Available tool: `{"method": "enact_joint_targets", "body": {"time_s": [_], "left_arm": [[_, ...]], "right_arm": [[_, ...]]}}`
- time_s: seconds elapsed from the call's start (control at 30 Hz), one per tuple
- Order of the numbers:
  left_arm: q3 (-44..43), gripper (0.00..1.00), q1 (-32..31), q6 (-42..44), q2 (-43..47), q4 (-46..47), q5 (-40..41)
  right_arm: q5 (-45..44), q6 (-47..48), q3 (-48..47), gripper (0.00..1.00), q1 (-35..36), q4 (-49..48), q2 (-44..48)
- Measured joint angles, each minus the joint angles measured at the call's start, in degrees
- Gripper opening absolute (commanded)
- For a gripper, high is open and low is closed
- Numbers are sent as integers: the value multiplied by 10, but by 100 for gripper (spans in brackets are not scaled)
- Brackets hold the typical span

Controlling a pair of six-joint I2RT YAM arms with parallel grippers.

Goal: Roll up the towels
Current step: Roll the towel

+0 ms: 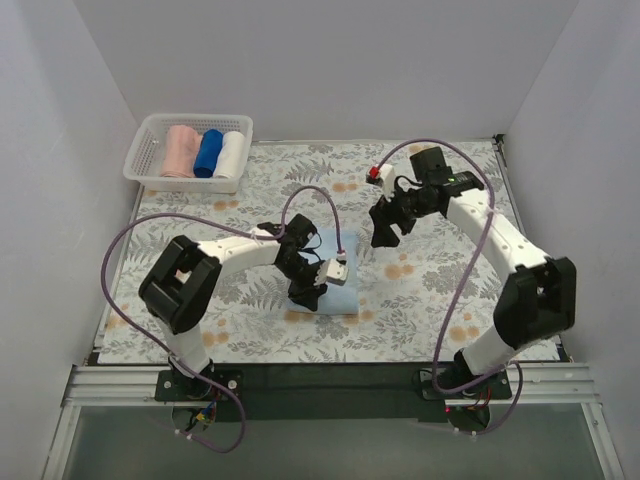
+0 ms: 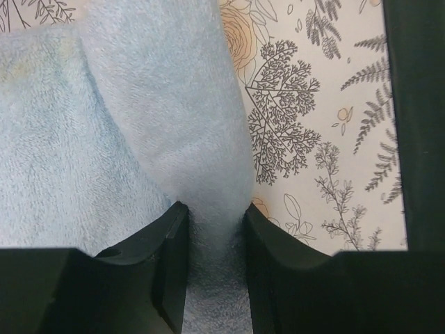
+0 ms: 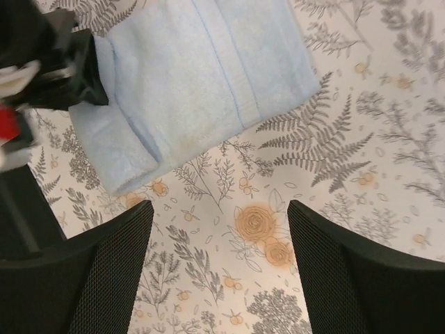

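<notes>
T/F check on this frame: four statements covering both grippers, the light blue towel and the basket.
1. The left gripper is pinching a fold of the light blue towel. True.
2. The right gripper grips the same towel. False: its jaws stand open over the bare tablecloth, with nothing between them.
3. The basket holds three rolls. True: a pink roll, a dark blue roll and a white roll.
4. The light blue towel sits rolled up in the basket. False: it lies mostly flat on the tablecloth, outside the basket.
</notes>
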State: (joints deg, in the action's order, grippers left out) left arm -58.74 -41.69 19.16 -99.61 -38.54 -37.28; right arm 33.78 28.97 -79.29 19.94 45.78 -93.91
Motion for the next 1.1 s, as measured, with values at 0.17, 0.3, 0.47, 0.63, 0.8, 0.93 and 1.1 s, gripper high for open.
{"method": "enact_joint_targets", "body": {"time_s": [0.17, 0.3, 0.47, 0.63, 0.8, 0.93, 1.1], "left_arm": [[-95, 12, 52, 16, -105, -111, -104], [-158, 13, 70, 33, -180, -197, -164], [-223, 14, 82, 42, -266, -300, -227], [-251, 15, 97, 40, -317, -363, -271], [-261, 18, 104, 39, -339, -395, -283], [-262, 20, 106, 37, -346, -407, -286], [-262, 25, 109, 33, -349, -412, -286]], "right_arm": [[-33, 31, 49, 72, 15, -24, 134], [-60, 47, 98, 70, 64, -37, 186], [-126, 46, 167, 69, 181, -85, 179], [-190, 40, 220, 69, 296, -136, 144], [-243, 35, 239, 69, 360, -203, 107], [-252, 28, 253, 66, 389, -242, 79], [-252, 28, 278, 46, 399, -275, 49]]}}
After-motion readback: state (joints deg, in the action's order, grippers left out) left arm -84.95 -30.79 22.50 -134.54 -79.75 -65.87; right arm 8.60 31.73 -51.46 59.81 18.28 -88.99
